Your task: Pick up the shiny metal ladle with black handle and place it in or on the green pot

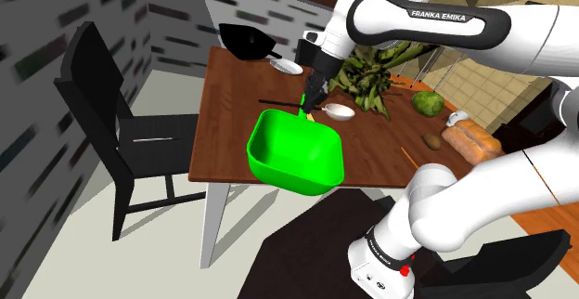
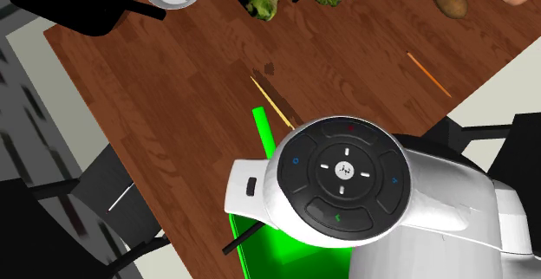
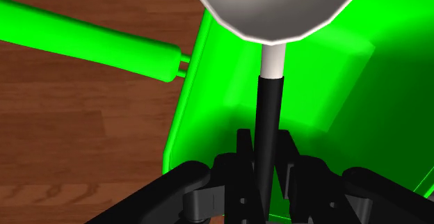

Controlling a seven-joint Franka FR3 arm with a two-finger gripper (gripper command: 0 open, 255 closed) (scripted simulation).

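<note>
A: What is the gripper (image 3: 264, 149) doing?

B: It is clenched on the ladle (image 3: 277, 14). Its two fingers pinch the black handle partway along.

A: Where is the ladle?

B: It is above the pot (image 3: 327, 118) and seems lifted clear of the table (image 3: 83, 139). The black handle runs over the pot's inside. The pale bowl hangs at the pot's rim, on the side away from the gripper.

A: Which way does it lie?

B: It lies roughly level, with its long axis crosswise to the fingers. The bowl end points out toward that rim. The handle's free end points back the other way, and in the second exterior view a thin black end pokes out past the pot's opposite edge.

A: What does the next move turn on?

B: The pot is straight below the ladle, so probably a descent and a release, with no sideways travel. The ladle looks about as long as the pot is wide, so it may settle across the rim rather than inside. Either would serve. The pot's handle (image 3: 90, 38) sticks out to one side, off the ladle's line, and should not interfere.
</note>
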